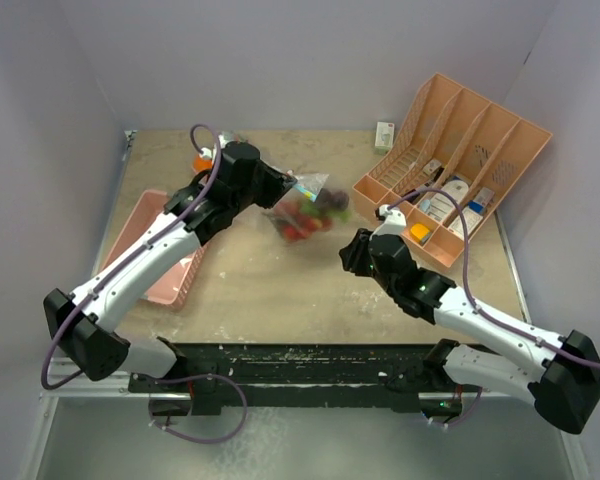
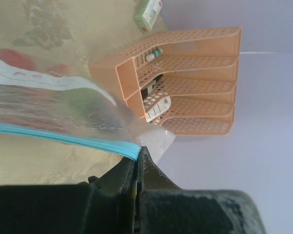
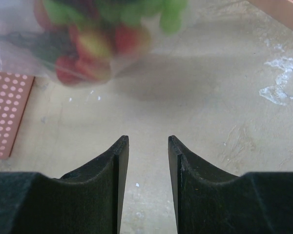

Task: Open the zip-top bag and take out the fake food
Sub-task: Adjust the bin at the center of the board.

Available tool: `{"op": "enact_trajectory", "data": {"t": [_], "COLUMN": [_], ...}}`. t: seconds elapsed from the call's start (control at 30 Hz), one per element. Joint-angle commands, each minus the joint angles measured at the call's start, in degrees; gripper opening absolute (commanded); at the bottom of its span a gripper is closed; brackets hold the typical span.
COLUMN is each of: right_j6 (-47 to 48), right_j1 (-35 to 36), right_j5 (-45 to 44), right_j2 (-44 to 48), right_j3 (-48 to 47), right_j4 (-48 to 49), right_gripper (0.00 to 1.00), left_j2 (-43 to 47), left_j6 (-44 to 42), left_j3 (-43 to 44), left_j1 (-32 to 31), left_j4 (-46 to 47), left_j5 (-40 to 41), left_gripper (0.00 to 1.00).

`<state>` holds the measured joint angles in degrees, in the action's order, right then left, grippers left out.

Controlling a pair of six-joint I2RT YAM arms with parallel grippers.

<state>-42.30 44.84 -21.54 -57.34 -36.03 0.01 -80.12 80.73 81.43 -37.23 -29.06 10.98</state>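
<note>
Bag count is two: a single clear zip-top bag (image 1: 305, 205) hangs from the left gripper (image 2: 138, 153), and another lies on the desk, mostly hidden behind that gripper. That gripper is pinched tight on the corner of the bag's blue zip strip (image 2: 63, 135). The fake food (image 3: 88, 44) sits bunched inside the bag, just ahead of the left gripper's tips. It shows as red, green, yellow and dark pieces, too blurred to count.

One white label strip (image 2: 39, 78) runs along the bag; its faint marks cannot be read.

The right gripper (image 3: 148, 146) is empty, its two jaws partly apart with bare desk (image 1: 280, 290) between them. The bag lies ahead of it and a little to its left, not touching.

One orange perforated organizer (image 1: 500, 140) with four compartments stands beyond the left gripper's tips and off to the right gripper's right. It holds several white bottles and boxes with print too small to read.

One small box (image 2: 148, 13), white and green with a red mark, lies near the organizer's far end. Its writing is illegible.

One pink perforated basket (image 1: 145, 225) lies well to the right gripper's left, behind the left gripper.
</note>
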Motion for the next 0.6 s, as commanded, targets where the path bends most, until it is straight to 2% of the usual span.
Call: {"op": "enact_trajectory", "data": {"t": [0.0,0.17,0.4,0.57], "right_j6": [-1.4,-0.9,-0.9,-1.8], "right_j1": [0.0,0.0,0.0,0.0], "right_j5": [-0.7,-0.8,0.1,2.0], "right_j2": [0.3,-0.8,-3.2,-5.2], "right_j3": [0.2,-0.6,-0.8,-0.6], "right_j4": [1.0,0.6,1.7,3.8], "right_gripper": [0.41,0.41,0.41,0.41], "left_j2": [3.1,6.1,14.7,18.4], "left_j6": [-2.5,-2.5,-5.2,-7.2], "left_j3": [1.1,-4.3,-12.9,-14.8], "left_j1": [-0.9,1.6,15.0,19.5], "left_j4": [2.6,2.1,-1.6,-4.6], "left_j5": [3.1,2.1,-4.6,-6.2], "left_gripper": [0.0,0.0,0.0,0.0]}}
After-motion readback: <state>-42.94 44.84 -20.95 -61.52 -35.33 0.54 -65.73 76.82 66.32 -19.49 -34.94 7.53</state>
